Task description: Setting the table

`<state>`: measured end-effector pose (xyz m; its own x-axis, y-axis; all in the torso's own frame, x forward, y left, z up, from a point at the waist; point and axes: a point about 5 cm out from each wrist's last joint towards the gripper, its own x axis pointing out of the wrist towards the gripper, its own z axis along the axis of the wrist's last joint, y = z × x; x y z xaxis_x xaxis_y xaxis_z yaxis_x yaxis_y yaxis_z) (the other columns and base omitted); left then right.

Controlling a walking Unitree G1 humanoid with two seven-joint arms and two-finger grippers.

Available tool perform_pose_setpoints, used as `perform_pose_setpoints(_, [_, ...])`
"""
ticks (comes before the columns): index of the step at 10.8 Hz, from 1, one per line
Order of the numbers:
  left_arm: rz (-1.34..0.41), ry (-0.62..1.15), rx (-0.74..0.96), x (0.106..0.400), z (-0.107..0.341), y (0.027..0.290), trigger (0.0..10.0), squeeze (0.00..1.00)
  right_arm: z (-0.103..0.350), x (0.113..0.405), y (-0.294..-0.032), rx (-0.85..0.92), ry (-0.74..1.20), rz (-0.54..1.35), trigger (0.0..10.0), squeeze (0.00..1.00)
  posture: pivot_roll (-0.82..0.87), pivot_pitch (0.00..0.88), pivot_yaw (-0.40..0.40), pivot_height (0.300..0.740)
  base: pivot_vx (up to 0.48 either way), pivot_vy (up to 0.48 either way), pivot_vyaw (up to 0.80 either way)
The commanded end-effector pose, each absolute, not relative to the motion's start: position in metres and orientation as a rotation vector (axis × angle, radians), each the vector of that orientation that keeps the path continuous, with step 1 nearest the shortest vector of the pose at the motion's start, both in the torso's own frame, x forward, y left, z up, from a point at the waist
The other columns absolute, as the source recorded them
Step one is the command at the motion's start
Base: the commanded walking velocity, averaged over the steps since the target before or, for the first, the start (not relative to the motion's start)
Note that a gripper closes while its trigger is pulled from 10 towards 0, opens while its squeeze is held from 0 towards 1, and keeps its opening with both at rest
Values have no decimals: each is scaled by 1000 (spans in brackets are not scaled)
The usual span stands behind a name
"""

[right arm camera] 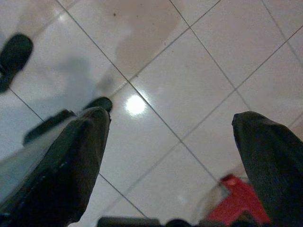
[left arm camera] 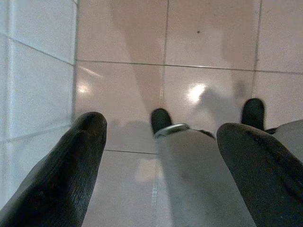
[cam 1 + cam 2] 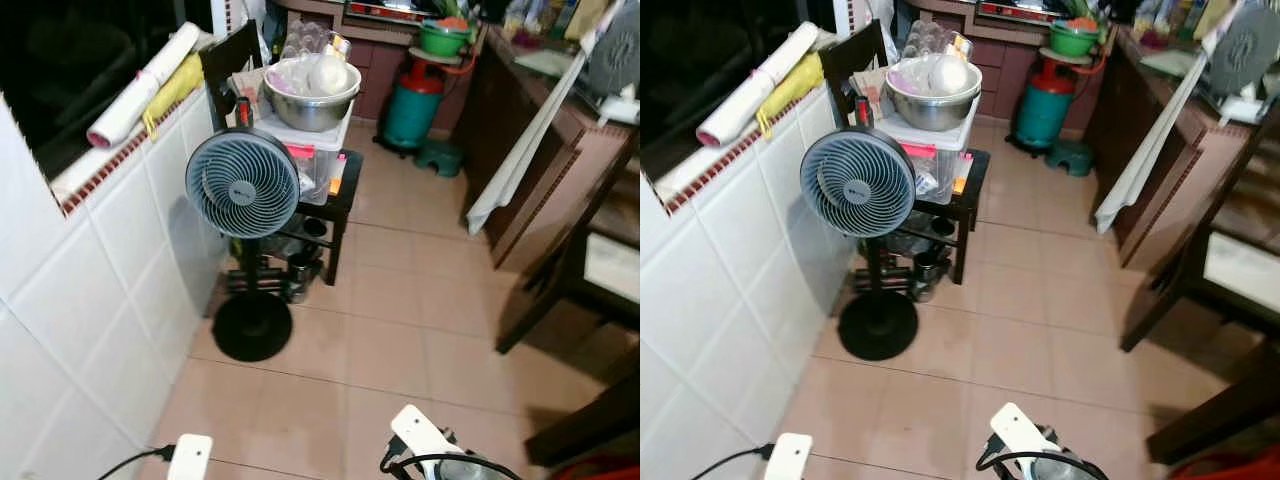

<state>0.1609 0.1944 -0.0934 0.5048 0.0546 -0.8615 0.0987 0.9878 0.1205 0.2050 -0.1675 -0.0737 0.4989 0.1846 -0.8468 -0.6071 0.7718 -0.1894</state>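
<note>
Both arms hang idle, pointed at the floor. Left gripper: black fingers spread apart, nothing between them but tile and a person's leg. Right gripper: fingers likewise wide apart, empty, bare tile beneath.

Task things, as I judge: the bowl at 12 o'clock, on a plastic box atop a small black stand. Kitchen counter at 2 o'clock, a white cloth draped over its edge. No tableware is held yet.

Risks:
- Fan at 11 o'clock stands just beside the stand; a reach for the bowl could clip its head and tip it on its thin pole.
- Bowl sits high on a stacked box and looks loaded; a one-sided pull may slide or spill it.
- Gas cylinder at 1 o'clock narrows the passage.
- Dark chair at 3 o'clock could snag an arm in turning.

Materials: bowl polished steel, round, smooth, probably slippery. Box clear, rigid plastic. Fan grille ribbed, base a flat black disc. Floor glossy pink tile; wall at 9 o'clock white glazed tile.
</note>
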Motion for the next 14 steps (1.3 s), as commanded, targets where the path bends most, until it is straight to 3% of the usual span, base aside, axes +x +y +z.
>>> perform_pose_setpoints(1, [-61, 1037, 193, 167, -91, 196, 10000, 0, -77, 198, -169, -477, 953, 476, 10000, 0, -15, 0, -44, 740, 0, 0, 0])
perform_pose_setpoints(2, [-70, 1007, 205, 180, -84, 199, 10000, 0, -81, 192, -169, -411, 962, 404, 10000, 0, -42, 0, -7, 740, 0, 0, 0])
perform_pose_setpoints(3, [-12, 967, 119, 196, -76, 201, 10000, 0, -76, 200, -179, -171, 925, 136, 10000, 0, -62, 0, 20, 740, 0, 0, 0])
perform_pose_setpoints(4, [23, 924, 21, 208, -70, 198, 10000, 0, -69, 212, -183, 19, 855, 8, 10000, 0, -75, 0, 29, 740, 0, 0, 0])
perform_pose_setpoints(6, [36, 840, -124, 228, -59, 186, 10000, 0, -54, 233, -179, 164, 730, -7, 10000, 0, -81, 0, 40, 740, 0, 0, 0])
perform_pose_setpoints(9, [4, 711, -190, 252, -41, 188, 10000, 0, -36, 258, -177, 112, 646, 29, 10000, 0, -63, 0, 30, 740, 0, 0, 0])
perform_pose_setpoints(11, [-106, 492, -176, 272, -14, 193, 10000, 0, -17, 274, -180, 114, 523, 112, 10000, 0, -34, 0, 16, 740, 0, 0, 0])
perform_pose_setpoints(14, [-106, 446, -224, 253, -16, 184, 10000, 0, -9, 262, -193, 91, 405, 119, 10000, 0, -17, 0, 32, 740, 0, 0, 0])
